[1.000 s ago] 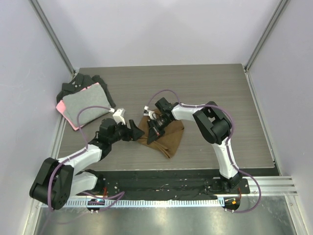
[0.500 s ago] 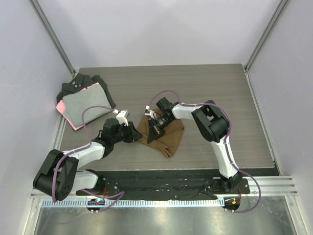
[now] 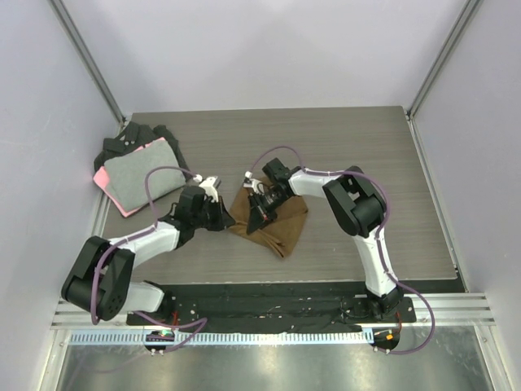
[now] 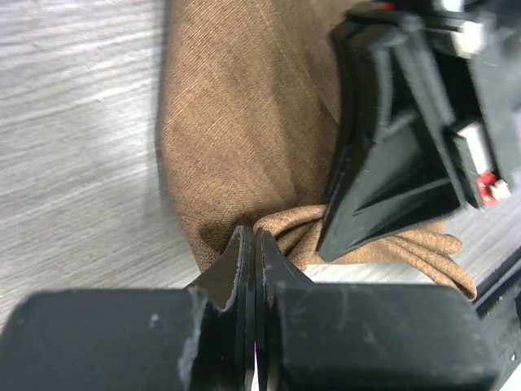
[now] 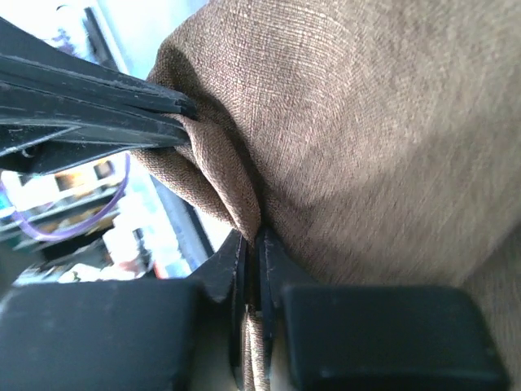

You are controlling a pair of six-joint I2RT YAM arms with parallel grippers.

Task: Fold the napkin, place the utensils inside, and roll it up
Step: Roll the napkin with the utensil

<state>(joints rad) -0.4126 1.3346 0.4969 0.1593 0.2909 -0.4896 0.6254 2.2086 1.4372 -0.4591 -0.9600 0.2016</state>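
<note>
The brown napkin [image 3: 281, 230] lies bunched in the middle of the table. My left gripper [image 3: 225, 217] is at its left edge; in the left wrist view its jaws [image 4: 256, 238] are shut, tips pinching a fold of the napkin [image 4: 236, 122]. My right gripper [image 3: 255, 213] is just to the right of it, shut on a gathered fold of the napkin [image 5: 366, 138], with cloth showing between its jaws [image 5: 259, 240]. The two grippers face each other, a short span of cloth between them. The left gripper's fingers [image 5: 89, 106] show in the right wrist view. The utensils are out of view.
A grey cloth with a pink edge [image 3: 138, 181] lies at the table's far left on top of black cloths [image 3: 130, 138]. Walls stand close round the left, back and right of the table [image 3: 366, 155].
My left gripper has stayed at the napkin's left edge and gone from open to shut there. The right gripper has stayed on its fold.
</note>
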